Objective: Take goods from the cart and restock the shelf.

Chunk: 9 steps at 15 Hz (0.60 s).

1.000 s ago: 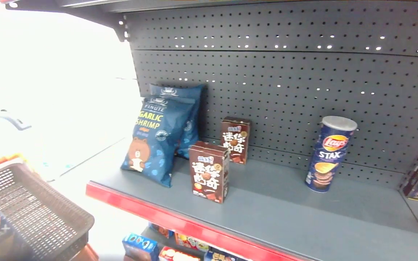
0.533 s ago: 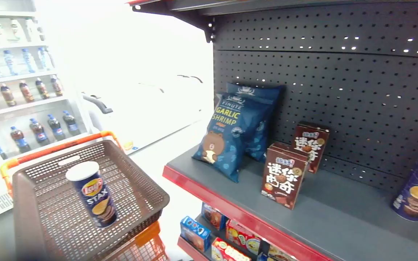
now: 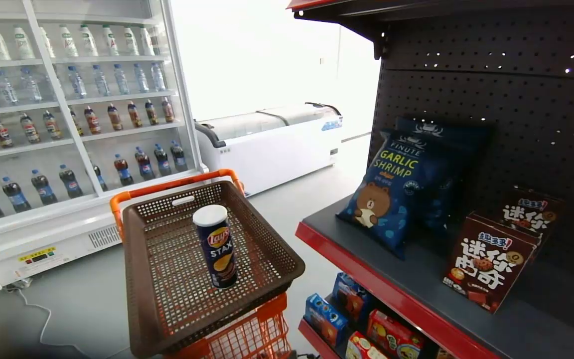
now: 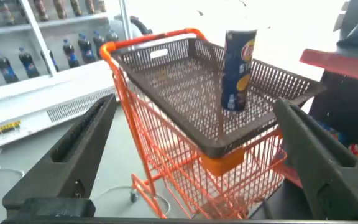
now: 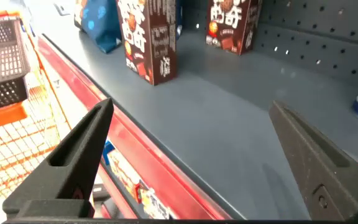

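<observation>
Head view, change: the whole picture has swung left over the last second. The camera turned; the goods did not move. The cart (image 3: 135, 279) has come from the left edge to the middle.
Head view, can: one can (image 3: 215, 248) stands upright in the cart's top basket, near its middle, with nothing else around it.
Head view, shelf: the shelf (image 3: 391, 291) is just right of the cart. Its bags (image 3: 391, 194) are at the end nearest the cart, and its boxes (image 3: 489, 264) are farther from the cart.
Head view, behind: a cooler (image 3: 68, 124) of bottles and a freezer (image 3: 272, 144) stand beyond the cart.
Left wrist view, left jaws: spread wide and holding nothing. They face the cart from well apart, with the can between them in line of sight.
Right wrist view, right jaws: spread wide and empty. They are on the shelf side of the cart, over the shelf's front edge, short of the boxes.
Meaning: the turn likely sets up a pickup from the cart. The can is the only item there, and the left jaws are better placed for it. No grasp has begun yet.
</observation>
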Motion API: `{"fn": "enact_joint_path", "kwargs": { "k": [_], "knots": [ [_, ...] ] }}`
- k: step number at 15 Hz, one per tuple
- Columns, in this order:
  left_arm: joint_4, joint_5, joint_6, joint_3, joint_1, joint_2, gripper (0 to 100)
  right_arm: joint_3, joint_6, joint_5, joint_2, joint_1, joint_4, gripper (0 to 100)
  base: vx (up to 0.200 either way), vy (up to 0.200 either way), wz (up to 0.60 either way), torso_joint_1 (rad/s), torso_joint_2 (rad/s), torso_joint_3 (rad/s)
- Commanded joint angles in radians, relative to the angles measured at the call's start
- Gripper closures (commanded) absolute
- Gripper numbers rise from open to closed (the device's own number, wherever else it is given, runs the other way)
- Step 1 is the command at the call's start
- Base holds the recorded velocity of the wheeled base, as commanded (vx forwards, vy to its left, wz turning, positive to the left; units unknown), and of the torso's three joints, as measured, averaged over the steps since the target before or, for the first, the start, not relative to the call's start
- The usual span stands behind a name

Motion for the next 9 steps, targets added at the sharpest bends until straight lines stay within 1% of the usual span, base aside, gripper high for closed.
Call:
{"fn": "enact_joint_path", "kwargs": {
  "k": [1,2,3,4,5,6,7,8,9],
  "knots": [
    [0.108,-0.016,0.016,-0.195,-0.008,0.08,0,0.0,0.0,0.0,0.001,-0.001,-0.002,0,0.0,0.0,0.0,0.0,0.0,0.0],
    [0.179,-0.024,0.028,-0.365,-0.008,0.207,0,0.0,0.0,0.0,0.001,-0.001,-0.001,0,0.0,0.0,0.0,0.0,0.0,0.0],
    [0.187,-0.027,0.028,-0.405,-0.011,0.255,0,0.0,0.0,0.0,0.001,-0.001,-0.001,0,0.0,0.0,0.0,0.0,0.0,0.0],
    [0.2,-0.036,0.028,-0.568,-0.014,0.465,0,0.0,0.0,0.0,0.001,-0.001,-0.001,0,0.0,0.0,0.0,0.0,0.0,0.0],
    [0.2,-0.033,0.03,-0.614,-0.008,0.6,0,0.0,0.0,0.0,0.001,-0.001,-0.001,0,0.0,0.0,0.0,0.0,0.0,0.0],
    [0.197,-0.033,0.03,-0.618,-0.008,0.671,0,0.0,0.0,0.0,0.001,-0.001,-0.001,0,0.0,0.0,0.0,0.0,0.0,0.0],
    [0.185,-0.036,0.031,-0.597,-0.009,0.766,0,0.0,0.0,0.0,0.001,-0.001,-0.001,0,0.0,0.0,0.0,0.0,0.0,0.0],
    [0.168,-0.035,0.033,-0.595,-0.006,0.83,0,0.0,0.0,0.0,0.001,-0.001,-0.001,0,0.0,0.0,0.0,0.0,0.0,0.0],
    [0.165,-0.035,0.033,-0.595,-0.004,0.841,0,0.0,0.0,0.0,0.001,-0.001,-0.001,0,0.0,0.0,0.0,0.0,0.0,0.0]
  ]
}}
